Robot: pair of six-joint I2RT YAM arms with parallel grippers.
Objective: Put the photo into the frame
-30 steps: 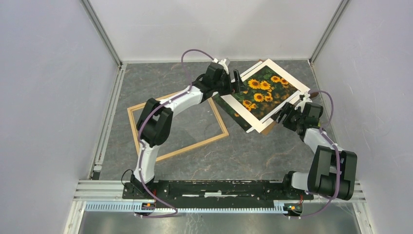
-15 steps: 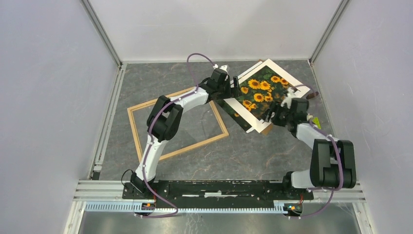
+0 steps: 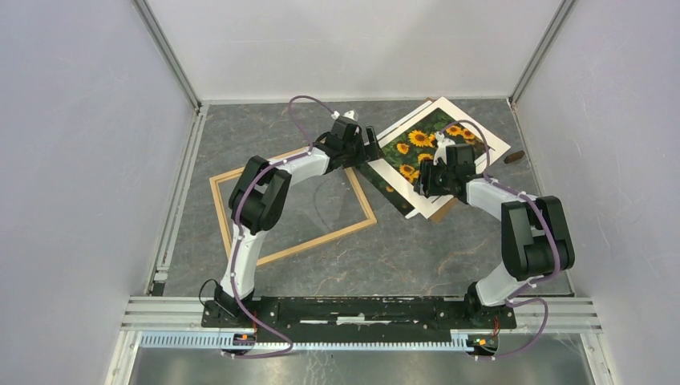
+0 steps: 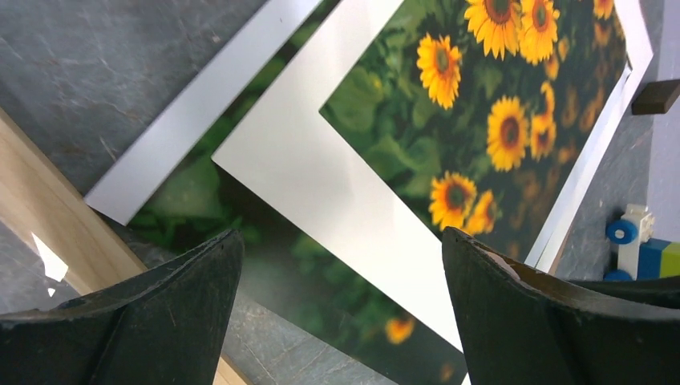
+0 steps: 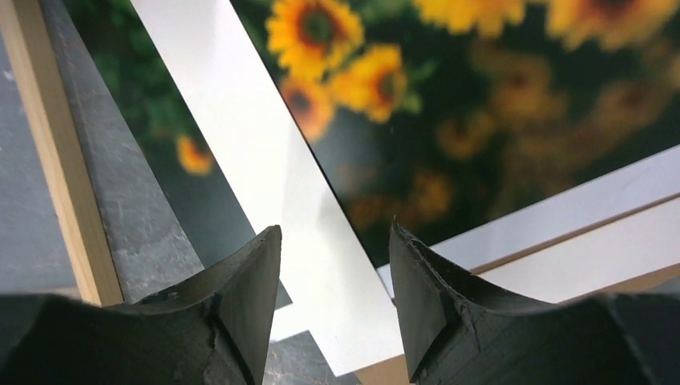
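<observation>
The photo (image 3: 417,138), a smooth print of orange-yellow sunflowers on dark green, lies at the far right of the grey stone-patterned table (image 3: 401,257). It sits under a flat white mat (image 4: 321,160) and over a plain brown board (image 3: 439,210). The frame (image 3: 321,234), a thin rectangle of pale wood, lies flat to the left, near this stack. The left gripper (image 4: 341,241) is at the stack's left corner, black fingers spread wide, holding nothing. The right gripper (image 5: 335,233) hangs over the mat, jaws apart, pinching nothing.
</observation>
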